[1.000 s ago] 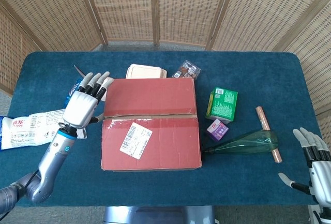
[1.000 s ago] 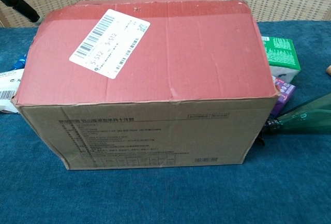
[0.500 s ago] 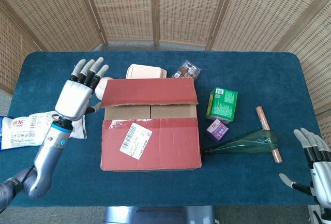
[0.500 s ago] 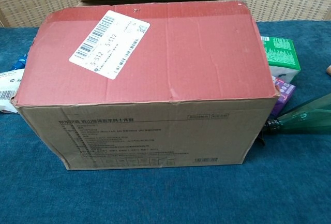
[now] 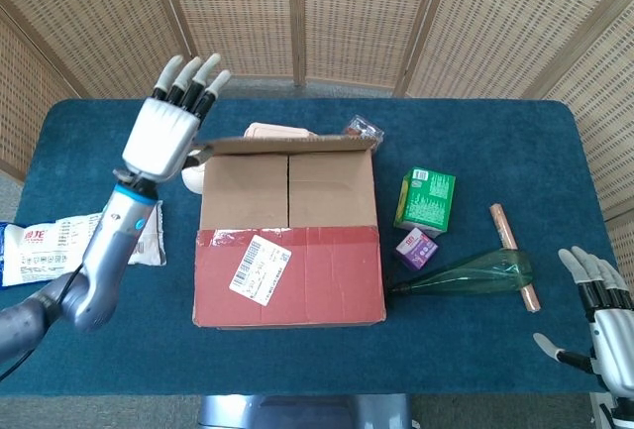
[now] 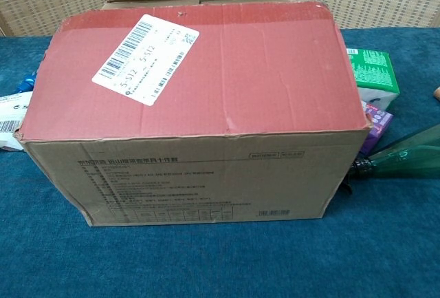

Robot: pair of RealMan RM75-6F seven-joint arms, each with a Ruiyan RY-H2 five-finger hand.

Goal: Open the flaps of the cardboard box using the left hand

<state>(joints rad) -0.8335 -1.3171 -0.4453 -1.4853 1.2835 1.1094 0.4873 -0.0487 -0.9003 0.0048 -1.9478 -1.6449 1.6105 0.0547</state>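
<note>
Covering the table (image 5: 475, 350), blue cloth, ringed by wicker screens (image 5: 367, 13).

Left arm: grey and silver, with a blue ring at the wrist, rising from the lower left of the head view and angled up and inward. Left hand (image 5: 170, 130): white-backed, grey fingers with pale tips, raised, back toward the camera, fingers extended upward and slightly spread, holding nothing. Right hand (image 5: 604, 317): same build, at the lower right corner, fingers apart, thumb out to the side, holding nothing. Neither hand shows in the chest view.
</note>
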